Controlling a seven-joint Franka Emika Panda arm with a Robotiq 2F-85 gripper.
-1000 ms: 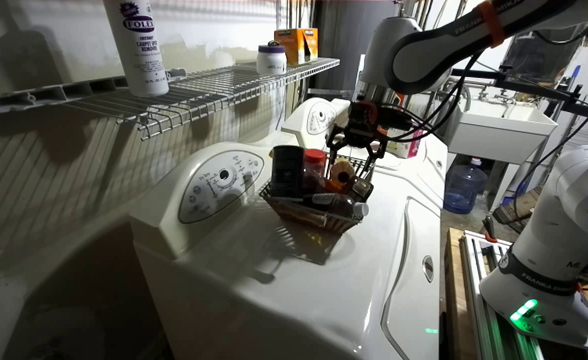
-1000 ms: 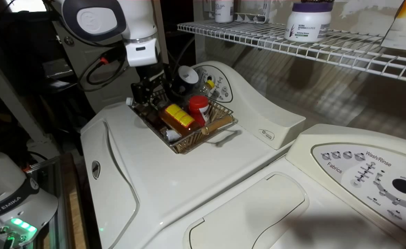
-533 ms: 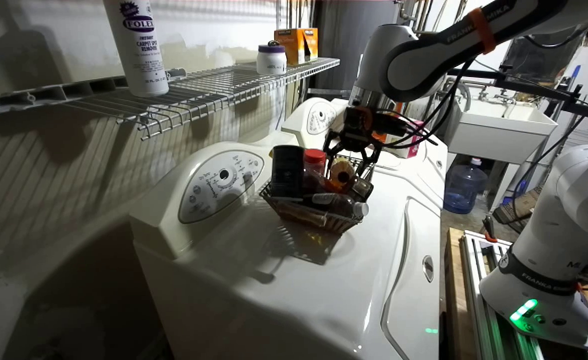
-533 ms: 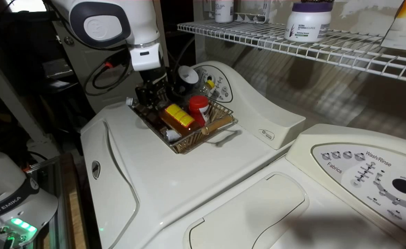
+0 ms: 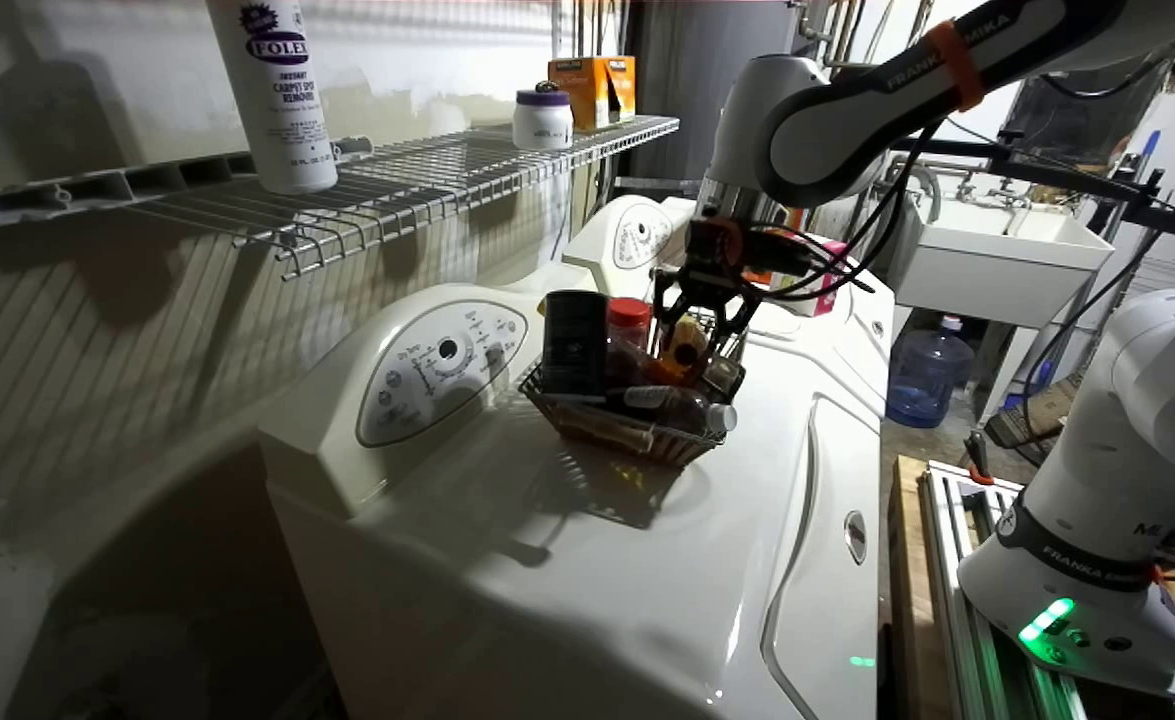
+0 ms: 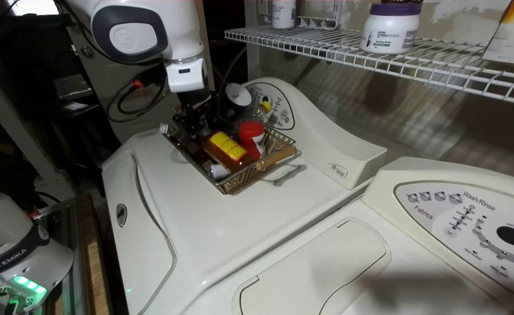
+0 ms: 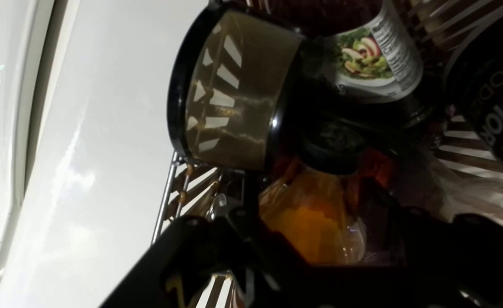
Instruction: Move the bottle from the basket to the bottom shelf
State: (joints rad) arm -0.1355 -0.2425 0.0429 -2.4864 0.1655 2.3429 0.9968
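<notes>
The bottle (image 6: 227, 148) is amber with a yellow label and lies tilted among other items in the basket (image 6: 244, 179). Its label end faces out in that exterior view. In the wrist view the amber bottle (image 7: 311, 233) shows between the fingers, below a dark round cap. My gripper (image 5: 686, 348) points down into the basket, its fingers on either side of the bottle; it also shows in the wrist view (image 7: 319, 196). Whether both fingers press on the bottle is too dark to tell. The white wire shelf (image 6: 344, 49) is above, along the wall; it shows in both exterior views (image 5: 467, 165).
The basket also holds a dark canister (image 5: 574, 345), a red-capped jar (image 6: 251, 136), a white-capped bottle (image 5: 687, 410) and a clear dark-rimmed container (image 7: 234, 94). The shelf bears a tall white bottle (image 5: 287, 120), a purple-lidded tub (image 5: 543, 122) and an orange carton (image 5: 579, 95).
My gripper has come down and shifted a little over the basket, and its fingers now look somewhat closer together around the bottle. The basket stays in place.
</notes>
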